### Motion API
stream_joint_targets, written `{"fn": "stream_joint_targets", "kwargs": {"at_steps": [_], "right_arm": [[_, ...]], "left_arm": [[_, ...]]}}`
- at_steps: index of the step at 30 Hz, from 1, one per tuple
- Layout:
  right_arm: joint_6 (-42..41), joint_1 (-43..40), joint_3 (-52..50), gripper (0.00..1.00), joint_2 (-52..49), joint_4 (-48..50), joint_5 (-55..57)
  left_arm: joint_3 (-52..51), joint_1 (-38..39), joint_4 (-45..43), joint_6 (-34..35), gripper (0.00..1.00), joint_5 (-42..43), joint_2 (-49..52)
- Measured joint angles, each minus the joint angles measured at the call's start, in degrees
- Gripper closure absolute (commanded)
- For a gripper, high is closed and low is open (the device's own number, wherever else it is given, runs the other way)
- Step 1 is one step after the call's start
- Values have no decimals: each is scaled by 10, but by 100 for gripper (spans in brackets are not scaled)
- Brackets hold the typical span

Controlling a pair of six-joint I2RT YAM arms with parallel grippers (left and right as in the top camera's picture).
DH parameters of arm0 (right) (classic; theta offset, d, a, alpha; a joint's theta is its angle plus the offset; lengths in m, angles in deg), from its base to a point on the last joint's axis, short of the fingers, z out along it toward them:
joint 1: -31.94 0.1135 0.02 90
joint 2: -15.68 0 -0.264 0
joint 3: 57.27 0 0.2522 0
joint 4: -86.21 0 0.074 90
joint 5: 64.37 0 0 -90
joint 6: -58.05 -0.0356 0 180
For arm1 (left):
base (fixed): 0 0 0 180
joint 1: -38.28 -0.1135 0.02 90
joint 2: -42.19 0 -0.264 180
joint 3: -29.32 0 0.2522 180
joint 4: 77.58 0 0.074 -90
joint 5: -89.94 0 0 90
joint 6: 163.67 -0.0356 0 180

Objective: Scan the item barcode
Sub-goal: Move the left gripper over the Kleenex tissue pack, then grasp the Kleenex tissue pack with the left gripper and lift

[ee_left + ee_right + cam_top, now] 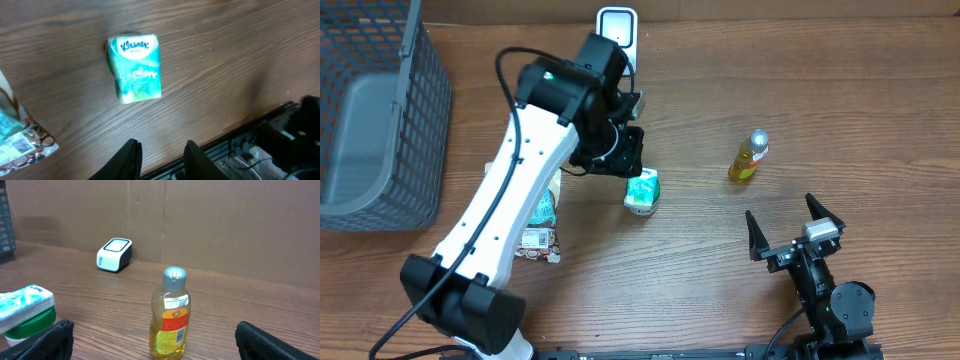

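- L gripper [162,146]: fingers parted, nothing betw. them; bare table [240,75] shows through the gap. Empty.
- L gripper pos.: hangs above and just beside the tissue pack [135,67], wrist cam looking straight down at it. No contact.
- Tissue pack: lies label-up near table centre, betw. scanner [617,30] and the arm bases. R wrist view shows it resting on what appears to be a green-lidded tub [31,322], so it sits raised off the wood and is prob. unsteady.
- Barcode: not visible on the upper face. Prob. on the underside or a side; cannot confirm.
- Scanner: stands at the far table edge, window tilted up, well apart from the pack. Item must therefore be carried to it, code side toward the window.
- R gripper [795,238]: jaws wide, empty, near its own base. Prob. held clear to give the L arm free reach.
- Bottle [748,155]: upright, ahead of R gripper, apart from the pack. Reachable from the R side.
- Snack packets [540,232]: flat beside the L arm. Basket [370,120] at far L: likely a bin for scanned items.
- Step est.: pre-grasp over the pack. Next move needs a descent w/ fingers straddling its narrow sides. Risk: pack slides off the tub lid.
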Motion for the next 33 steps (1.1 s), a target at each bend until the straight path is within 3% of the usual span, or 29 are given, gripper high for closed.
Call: {"fn": "stream_joint_targets", "kwargs": {"at_steps": [8,14,33], "right_arm": [[0,0,0,0,0,0,0],[0,0,0,0,0,0,0],[0,0,0,0,0,0,0]], "left_arm": [[-84,0,-61,25,68,-2,2],[-125,0,-121,51,60,-21,2],[-224,0,-228,89,63,-37,2]]}}
